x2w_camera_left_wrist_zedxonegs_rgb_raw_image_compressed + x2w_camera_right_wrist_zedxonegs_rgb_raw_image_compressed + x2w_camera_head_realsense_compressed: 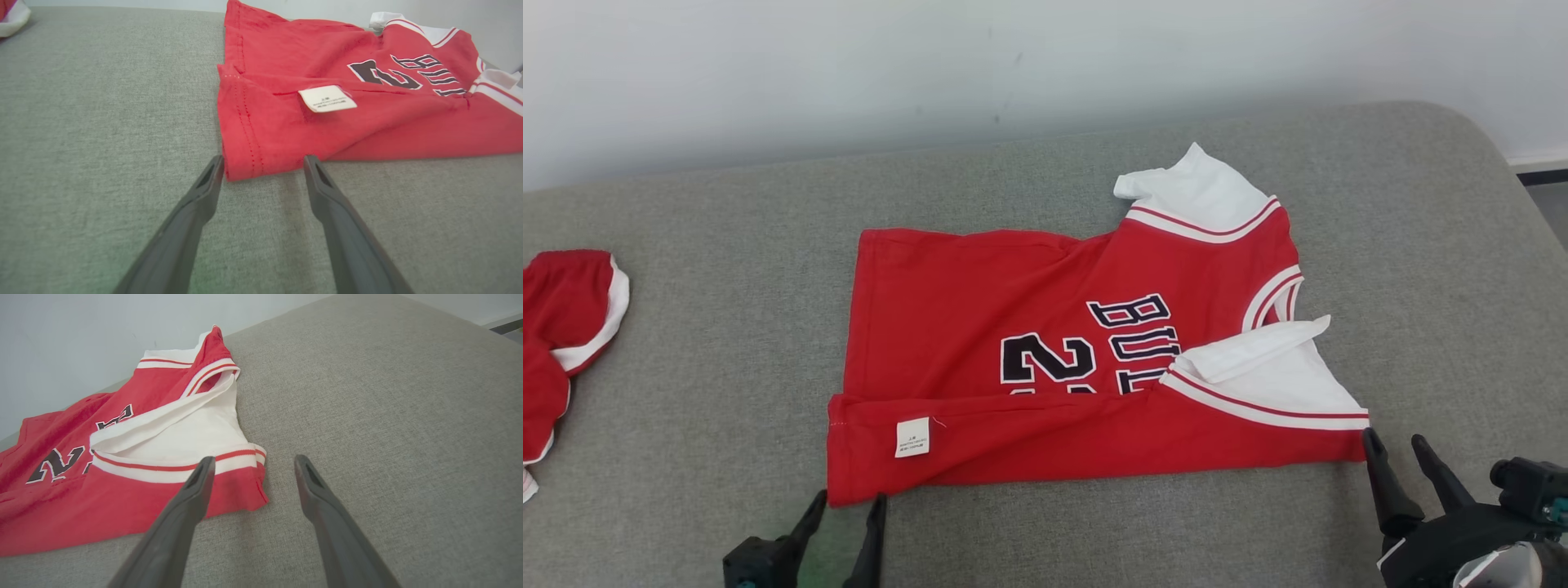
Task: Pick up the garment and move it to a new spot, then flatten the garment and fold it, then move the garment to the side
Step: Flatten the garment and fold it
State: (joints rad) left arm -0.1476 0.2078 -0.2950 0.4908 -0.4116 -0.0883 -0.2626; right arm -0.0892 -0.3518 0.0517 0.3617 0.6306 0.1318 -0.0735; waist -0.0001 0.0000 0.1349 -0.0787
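Observation:
The garment [980, 327] is a red jersey with white sleeves and dark lettering, lying on the grey cushion with its near long edge folded up over the body, a white label showing. My left gripper [848, 505] stands open just short of the jersey's near left corner [241, 163], nothing between its fingers. At the jersey's near right corner [245, 494], my right gripper [1394, 441] is open too; its left finger [196, 486] overlaps that corner in the right wrist view. The left wrist view has my left gripper [263, 163] framing the corner hem.
A second red and white garment [564, 327] lies at the cushion's far left edge. A pale wall [1013, 65] runs behind the cushion. Bare grey fabric [1421, 269] lies to the right of the jersey, and the cushion's rounded right end drops off near a dark floor strip [1543, 175].

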